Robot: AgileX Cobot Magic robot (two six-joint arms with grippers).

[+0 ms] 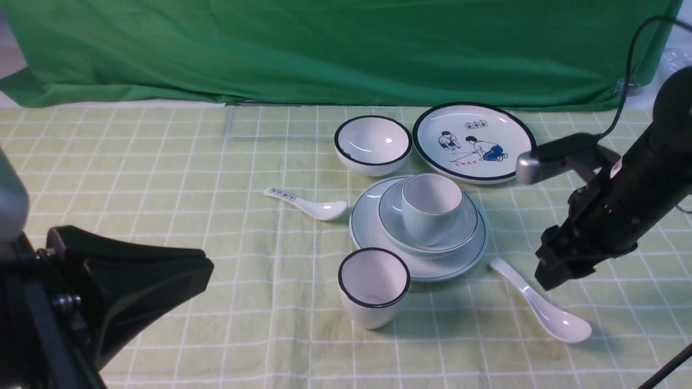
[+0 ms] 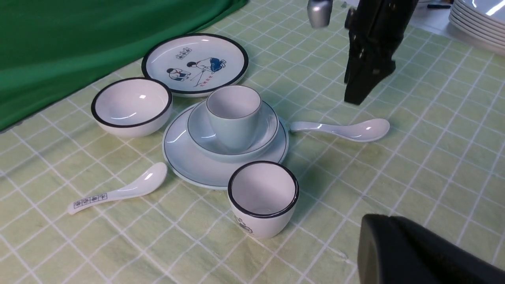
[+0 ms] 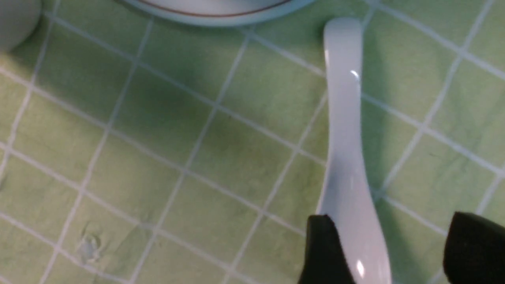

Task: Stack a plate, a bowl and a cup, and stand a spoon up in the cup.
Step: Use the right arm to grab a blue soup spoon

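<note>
Front view: nearest the camera, the left hand is a black shape high over the counter, well apart from the dishes; I cannot tell whether its fingers are apart or together. Next comes a black-rimmed cup, upright, just in front of the plate. To its right the spoon lies flat on the checked cloth, its scoop end nearer the camera and its handle end just beside the plate's rim. The right hand hangs over the spoon. In the right wrist view its fingers are spread apart on either side of the spoon's wider part, gripping nothing. The bowl sits on the plate, and the cup stands upright in the bowl. Left of the stack lies a marked spoon. Farther back sit a black-rimmed bowl and a cartoon plate, side by side before the green cloth.
</note>
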